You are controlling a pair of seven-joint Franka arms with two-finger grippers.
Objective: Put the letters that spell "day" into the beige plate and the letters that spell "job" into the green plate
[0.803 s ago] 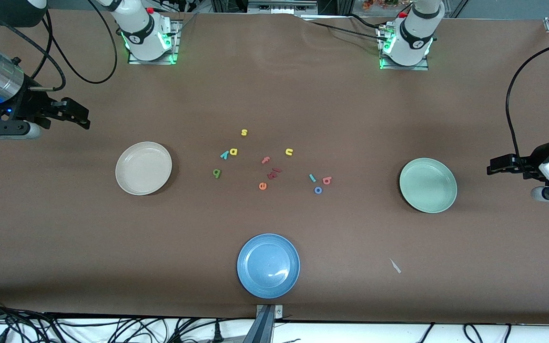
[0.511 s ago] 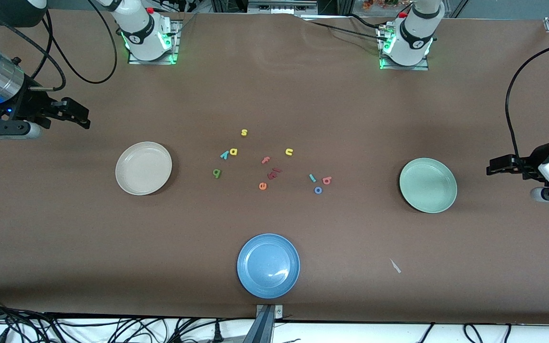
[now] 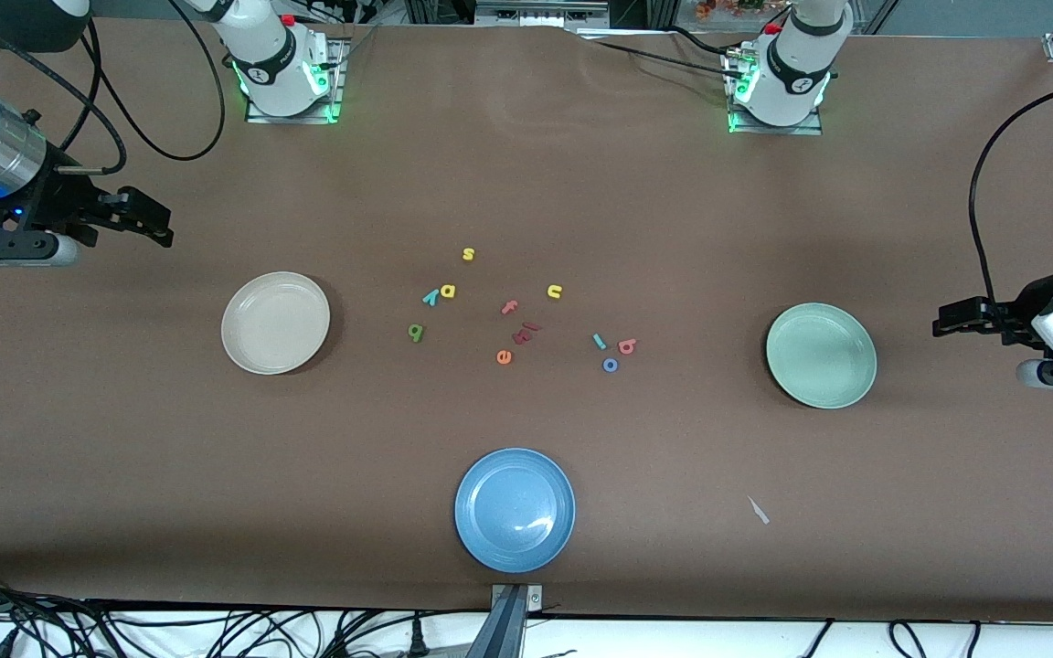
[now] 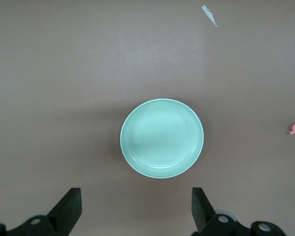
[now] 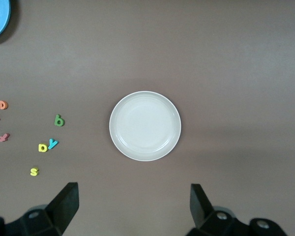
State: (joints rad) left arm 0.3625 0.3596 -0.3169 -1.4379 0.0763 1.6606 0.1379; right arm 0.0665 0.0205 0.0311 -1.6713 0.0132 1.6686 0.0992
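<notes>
Both grippers gape empty: the right gripper (image 3: pixel 156 224) sits nearer the green b (image 3: pixel 415 333), the left gripper (image 3: pixel 947 322) nearer the pink b (image 3: pixel 627 346).

A blue plate (image 3: pixel 515 509), yellow s (image 3: pixel 468 254) and u (image 3: pixel 555 291), orange e (image 3: pixel 504 357), pink f (image 3: pixel 509 307) lie on the brown worktop (image 3: pixel 124 439).

Beige plate (image 3: pixel 275 323), green plate (image 3: pixel 821 355) empty; letters (image 3: pixel 526 315) between.
</notes>
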